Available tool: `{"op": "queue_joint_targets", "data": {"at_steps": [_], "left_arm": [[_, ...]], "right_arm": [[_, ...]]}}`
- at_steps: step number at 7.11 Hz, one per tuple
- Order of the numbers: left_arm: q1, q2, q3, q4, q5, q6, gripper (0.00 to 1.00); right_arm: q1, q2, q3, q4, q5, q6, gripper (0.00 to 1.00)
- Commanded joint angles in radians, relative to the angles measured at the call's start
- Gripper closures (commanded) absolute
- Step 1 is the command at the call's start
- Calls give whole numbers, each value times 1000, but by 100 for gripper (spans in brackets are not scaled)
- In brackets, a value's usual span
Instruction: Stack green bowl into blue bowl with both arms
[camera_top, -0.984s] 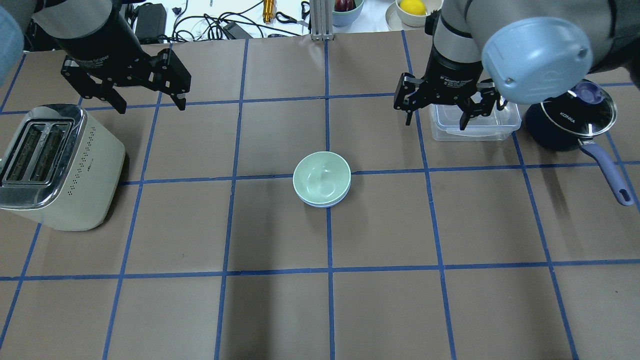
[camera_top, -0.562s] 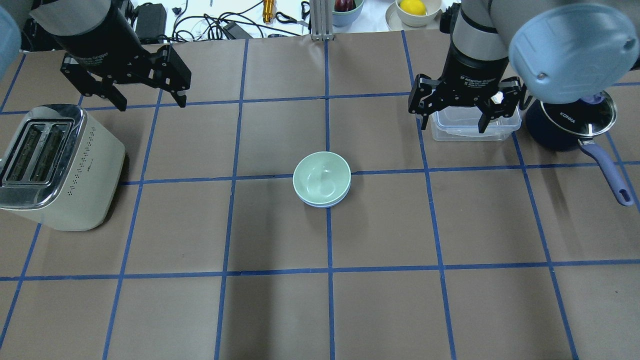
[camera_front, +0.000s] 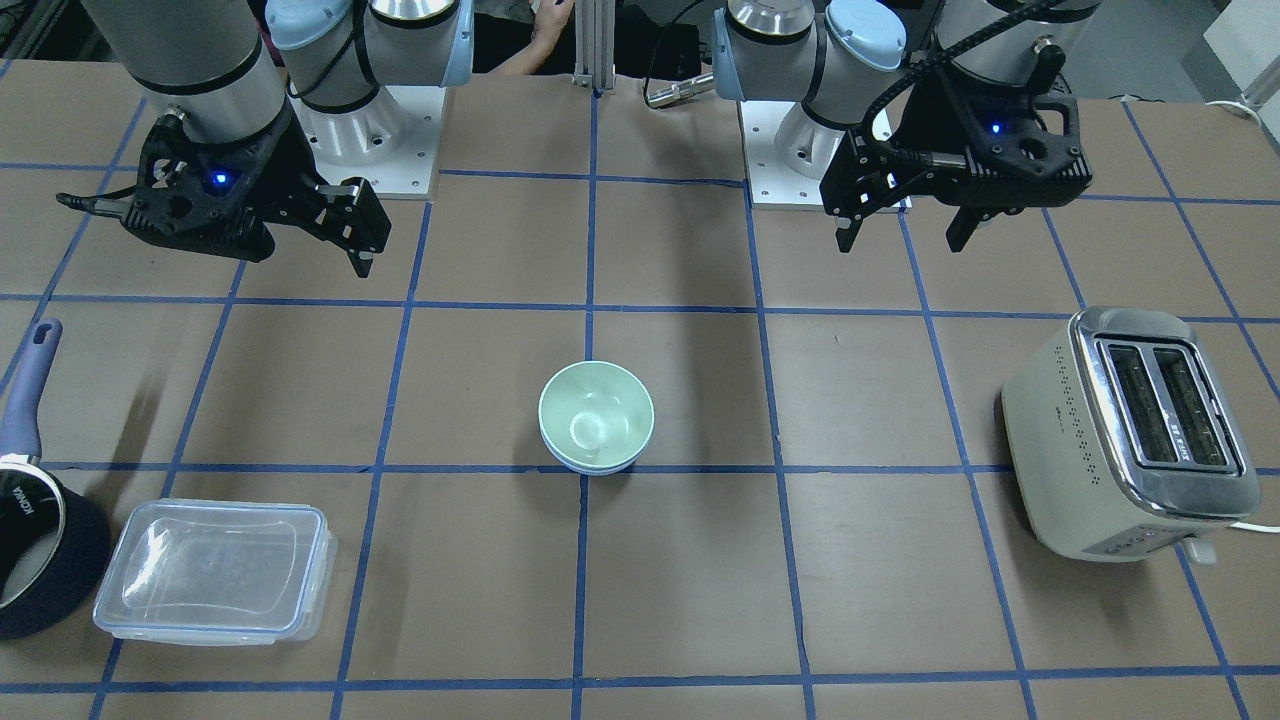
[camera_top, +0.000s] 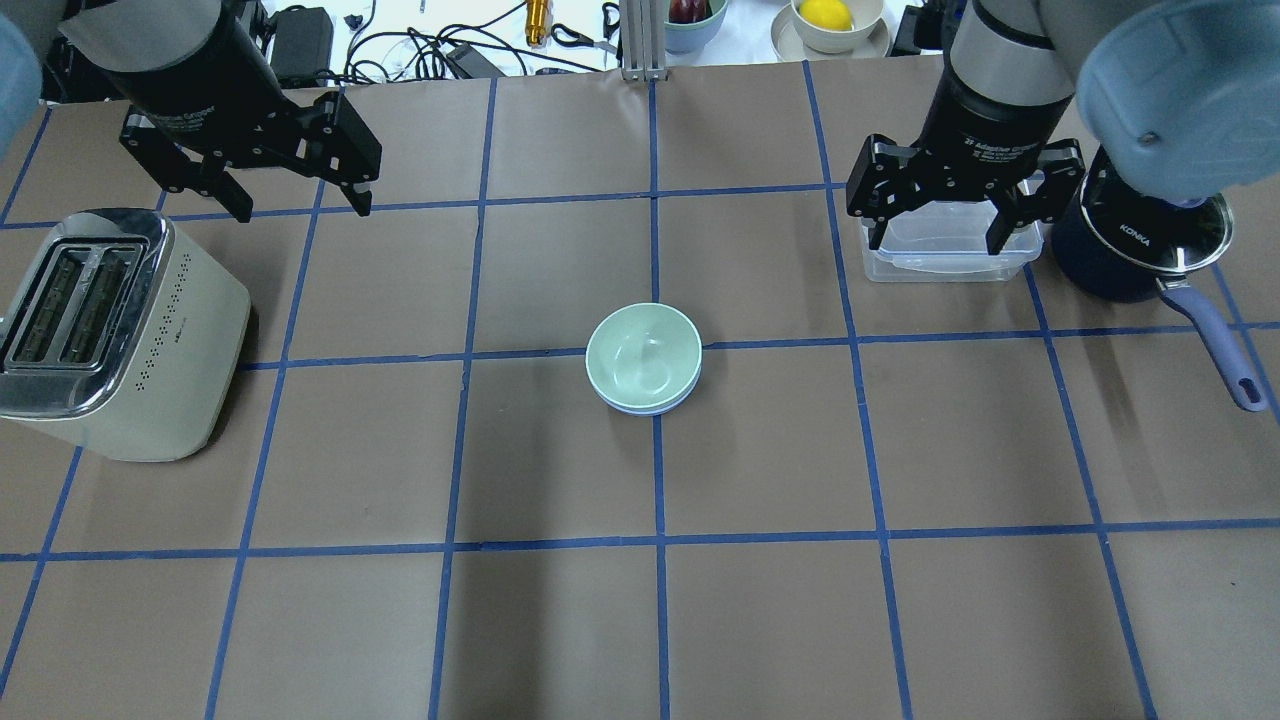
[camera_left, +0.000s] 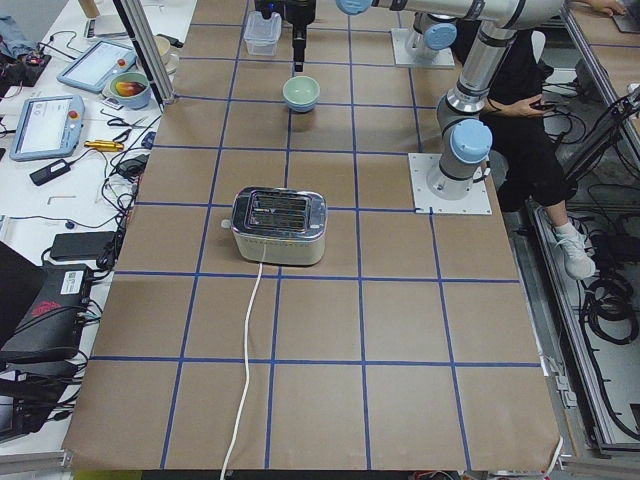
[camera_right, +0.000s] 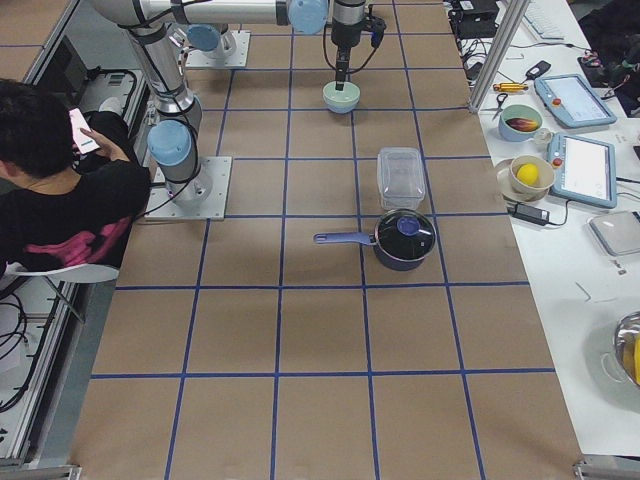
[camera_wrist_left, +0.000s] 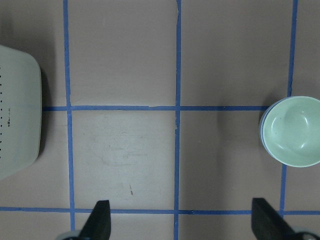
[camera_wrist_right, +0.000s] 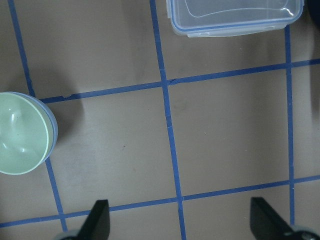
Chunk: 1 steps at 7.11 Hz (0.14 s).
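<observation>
Bowls nested, stacking looked finished

The green bowl (camera_top: 643, 352) sat inside the blue bowl (camera_front: 596, 467) at mid-table, with only a blue rim showing. Both grippers hung raised, jaws wide and empty: the left gripper (camera_top: 300, 208) to the bowls' left, the right gripper (camera_top: 936, 240) to their right. Likely only parking remained. The clear box (camera_front: 215, 568) seemed empty — the lidded saucepan (camera_top: 1140, 250) hid its contents
</observation>
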Motion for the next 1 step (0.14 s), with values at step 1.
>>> {"op": "queue_joint_targets", "data": {"at_steps": [1], "left_arm": [[0, -1, -1, 4, -4, 0, 0]], "right_arm": [[1, -10, 3, 7, 2, 1, 0]]}}
